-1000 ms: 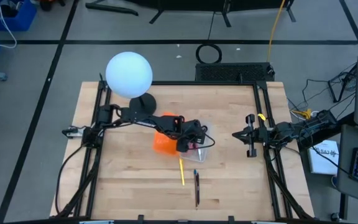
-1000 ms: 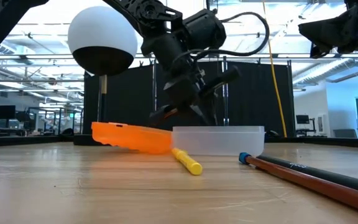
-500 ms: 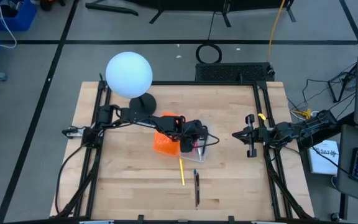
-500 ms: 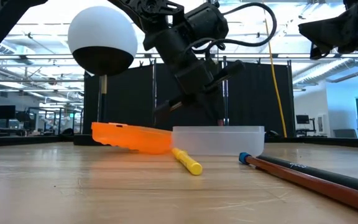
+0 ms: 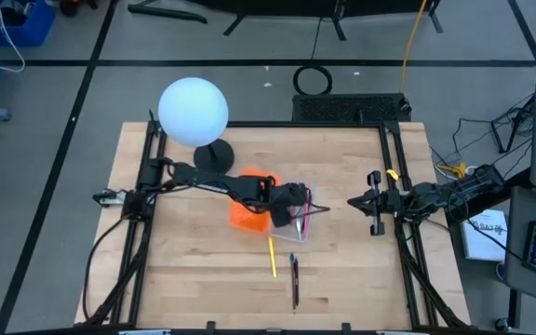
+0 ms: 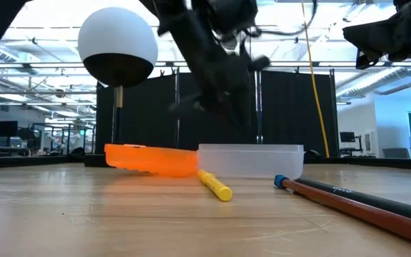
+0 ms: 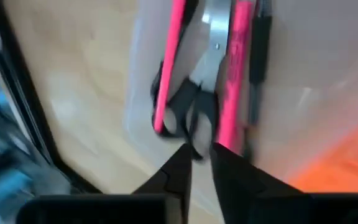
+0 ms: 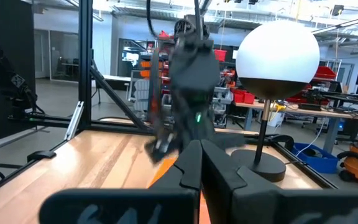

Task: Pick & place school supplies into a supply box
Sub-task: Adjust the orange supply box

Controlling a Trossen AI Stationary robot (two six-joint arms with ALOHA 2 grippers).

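Left gripper (image 6: 216, 68) motion-blurred; supply box (image 6: 250, 160) contents behind translucent wall

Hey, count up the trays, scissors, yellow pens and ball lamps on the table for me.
Trays: 2 (clear tray, orange tray)
Scissors: 1
Yellow pen: 1
Ball lamp: 1
Total: 5

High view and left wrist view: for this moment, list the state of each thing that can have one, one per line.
Clear box: on the table, holding supplies.
Scissors: lying in the clear box, blades closed.
Pink pens: lying in the box beside the scissors.
Yellow pen: on the table, outside the box.
Dark pencil: on the table, outside the box.
Left gripper: over the box, slightly open, empty.
Right gripper: parked at the right edge, shut.
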